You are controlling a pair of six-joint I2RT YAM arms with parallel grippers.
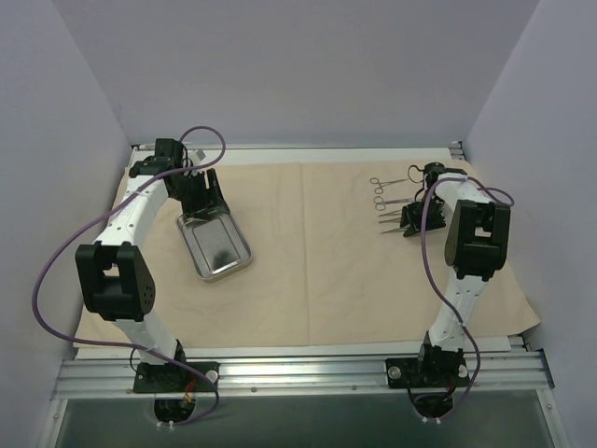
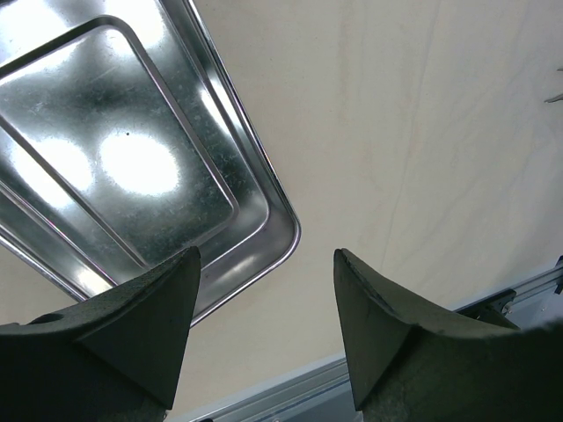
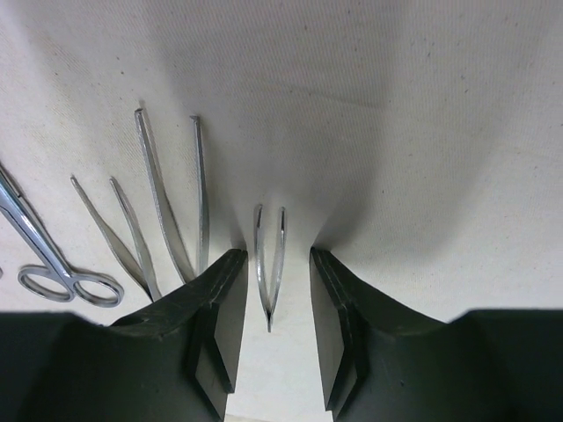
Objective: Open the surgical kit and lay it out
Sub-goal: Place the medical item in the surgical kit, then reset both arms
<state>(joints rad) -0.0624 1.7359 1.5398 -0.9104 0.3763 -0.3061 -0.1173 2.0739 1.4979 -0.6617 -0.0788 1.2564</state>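
Gripper [image 3: 275, 259]: jaws parted, down at the cloth [image 3: 396, 132].
Between jaws: small tweezers [image 3: 267, 308], flat on cloth, touching neither jaw.
Left, in order: long tweezers [image 3: 163, 193], mid tweezers [image 3: 132, 233], scissors [image 3: 31, 233].

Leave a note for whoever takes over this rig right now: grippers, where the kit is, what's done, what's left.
Left gripper: open, over a corner of the tray, holding nothing.
Right gripper: open, small tweezers lying on the cloth between its jaws.
Done: cloth spread flat, tray on its left side, scissors and other tweezers lined up far right.
Left: likely only lifting both arms clear.
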